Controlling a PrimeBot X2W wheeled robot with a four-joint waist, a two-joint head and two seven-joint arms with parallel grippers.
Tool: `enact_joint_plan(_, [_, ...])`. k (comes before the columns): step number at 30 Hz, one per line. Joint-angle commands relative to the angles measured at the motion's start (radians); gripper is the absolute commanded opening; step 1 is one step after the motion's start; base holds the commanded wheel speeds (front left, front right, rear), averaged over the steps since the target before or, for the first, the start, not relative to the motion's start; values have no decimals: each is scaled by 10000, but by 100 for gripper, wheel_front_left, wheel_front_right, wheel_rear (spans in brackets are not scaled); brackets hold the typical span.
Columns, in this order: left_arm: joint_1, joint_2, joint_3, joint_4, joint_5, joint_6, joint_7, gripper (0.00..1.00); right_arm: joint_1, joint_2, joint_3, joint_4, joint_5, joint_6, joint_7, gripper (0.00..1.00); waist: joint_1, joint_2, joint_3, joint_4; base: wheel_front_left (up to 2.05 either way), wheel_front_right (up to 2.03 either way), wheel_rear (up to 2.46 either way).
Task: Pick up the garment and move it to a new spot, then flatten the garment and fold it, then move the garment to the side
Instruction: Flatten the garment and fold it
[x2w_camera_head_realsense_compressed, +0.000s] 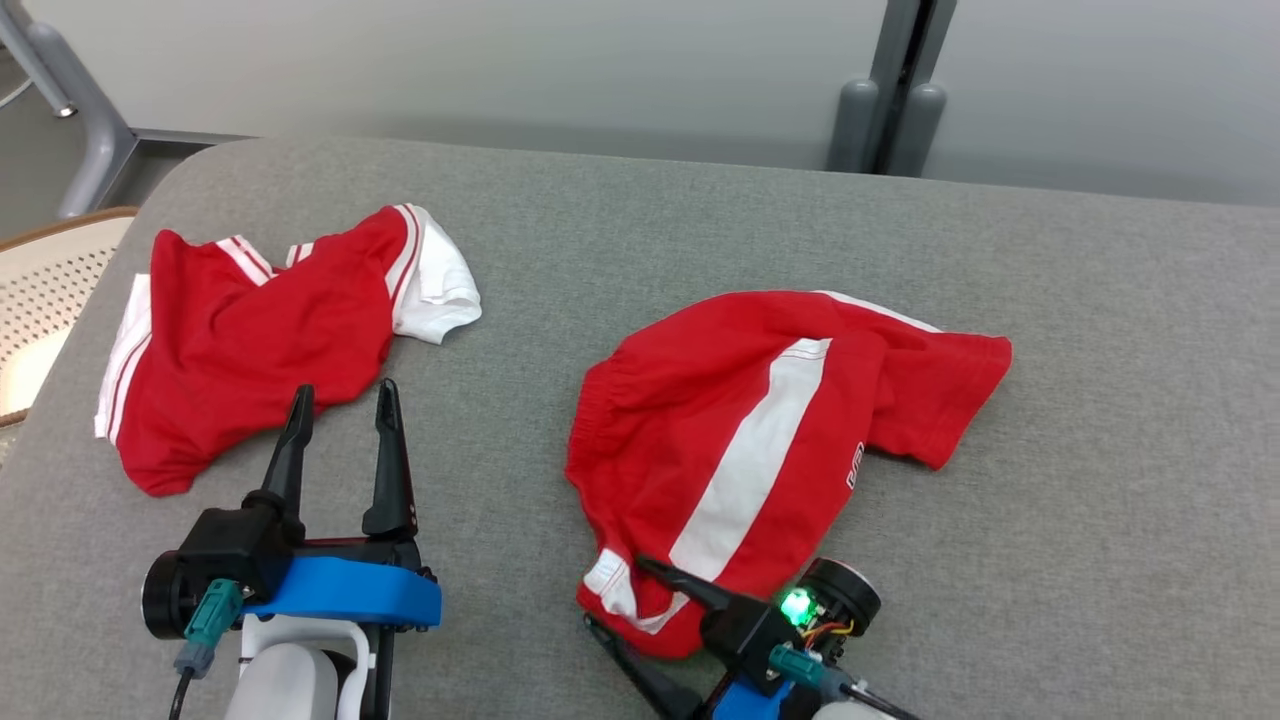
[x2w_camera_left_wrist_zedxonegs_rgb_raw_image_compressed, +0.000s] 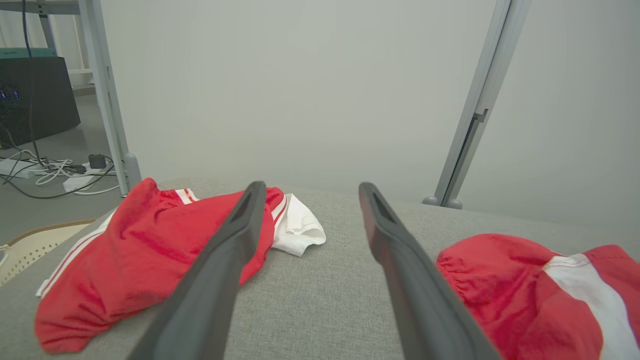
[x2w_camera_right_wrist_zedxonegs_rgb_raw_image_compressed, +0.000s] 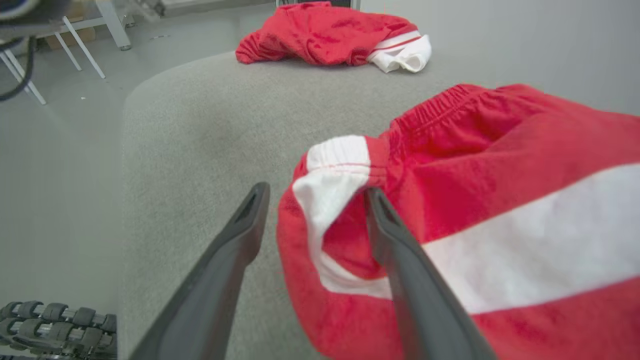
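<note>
The red shorts (x2w_camera_head_realsense_compressed: 700, 400) with a broad white stripe lie crumpled on the right half of the grey padded table (x2w_camera_head_realsense_compressed: 640, 200), a white-trimmed leg hem toward the near edge. The right gripper (x2w_camera_right_wrist_zedxonegs_rgb_raw_image_compressed: 316, 191) sits at that near corner. Its 2 dark fingers are spread apart with the white-trimmed hem fold between them, and 1 finger touches the cloth. The left gripper (x2w_camera_head_realsense_compressed: 345, 388), fingers wide apart and holding nothing, points at the near edge of a 2nd red-and-white garment (x2w_camera_head_realsense_compressed: 250, 340) on the far left.
</note>
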Motion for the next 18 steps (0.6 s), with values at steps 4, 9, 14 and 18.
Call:
enact_joint_plan(4, [24,-10,142,9,126,-25,-48,100,22,-157,-762,-818,-41,1,-42,100,1,0,-143,-412,0,0,0])
enact_joint_plan(9, [89,-11,272,7,209,-53,-48,100,19,-473,-1760,-1576,-171,1,-42,100,1,0,-255,-678,0,0,0])
enact_joint_plan(14, [140,-9,351,-45,225,-66,-48,100,-331,-824,-3089,-2032,-450,1,-42,100,1,0,-279,-816,0,0,0])
enact_joint_plan(18, [159,-11,315,-98,224,-67,-48,100,-790,-1134,-3904,-1992,-710,1,-42,100,1,0,-245,-840,0,0,0])
